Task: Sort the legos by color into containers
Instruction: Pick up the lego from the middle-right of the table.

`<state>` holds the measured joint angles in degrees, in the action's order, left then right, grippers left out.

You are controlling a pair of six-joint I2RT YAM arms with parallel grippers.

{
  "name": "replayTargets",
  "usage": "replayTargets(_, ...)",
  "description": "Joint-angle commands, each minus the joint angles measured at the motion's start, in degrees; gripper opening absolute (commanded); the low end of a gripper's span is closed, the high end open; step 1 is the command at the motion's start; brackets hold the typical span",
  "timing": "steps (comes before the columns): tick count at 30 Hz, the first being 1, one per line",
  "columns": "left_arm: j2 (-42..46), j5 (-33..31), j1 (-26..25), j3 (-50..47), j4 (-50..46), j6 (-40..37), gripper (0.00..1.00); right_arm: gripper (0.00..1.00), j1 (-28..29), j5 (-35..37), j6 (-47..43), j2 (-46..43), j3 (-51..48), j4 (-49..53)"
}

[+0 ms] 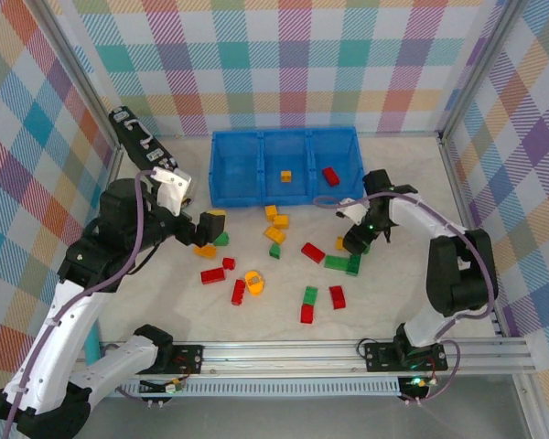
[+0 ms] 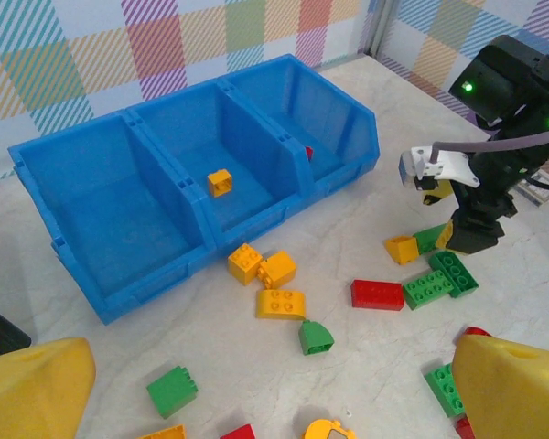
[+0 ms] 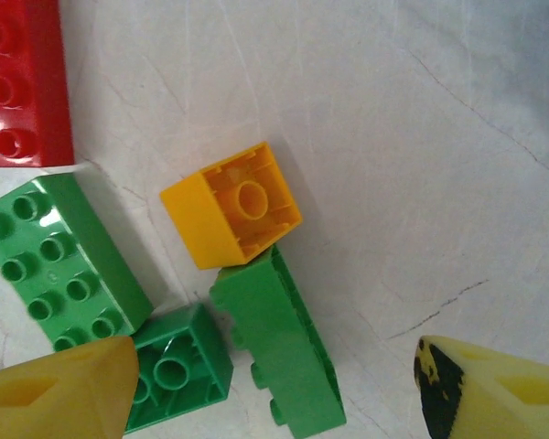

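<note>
The blue tray [image 1: 231, 195] stands at the back with a yellow brick [image 1: 285, 175] in its middle compartment and a red brick [image 1: 330, 176] in its right one. Red, green and yellow legos lie scattered on the table in front of it. My right gripper [image 3: 274, 393] is open, low over a green cluster. Its fingers straddle a long green brick [image 3: 279, 352] lying on its side and an upturned green oblong brick [image 3: 174, 375]. An upturned yellow brick [image 3: 231, 206] touches the long one. My left gripper [image 2: 270, 402] hangs open and empty above the left-hand legos.
A black case [image 1: 142, 142] leans at the back left. Checkered walls close in three sides, and a metal rail [image 1: 348, 352] runs along the front. A red brick [image 2: 377, 294] and a green dome piece [image 2: 316, 337] lie mid-table between the arms.
</note>
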<state>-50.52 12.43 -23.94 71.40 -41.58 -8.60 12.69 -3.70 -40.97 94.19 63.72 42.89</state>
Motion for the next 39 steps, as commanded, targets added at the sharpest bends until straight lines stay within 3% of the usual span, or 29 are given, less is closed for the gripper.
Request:
replayTargets(1,-0.26,0.48,-0.67,-0.16,1.15,0.43,1.00,0.77,-0.56,-0.62,0.43,2.73,2.40,0.55)
replayTargets(14,-3.15,0.49,-0.67,0.48,1.07,0.51,1.00,0.67,-0.82,2.12,-0.07,8.53,4.35,0.79)
replayTargets(20,-3.79,0.58,-0.67,0.55,1.15,0.60,1.00,0.54,-1.19,1.99,-0.34,8.47,4.28,1.21)
replayTargets(34,-3.31,0.75,-0.67,-0.46,1.94,0.51,1.00,0.51,-1.26,2.23,0.37,5.27,0.14,1.23)
replayTargets(39,-2.66,0.69,-0.64,-0.69,2.03,0.51,1.00,0.40,-1.32,3.95,0.10,4.90,0.04,1.05)
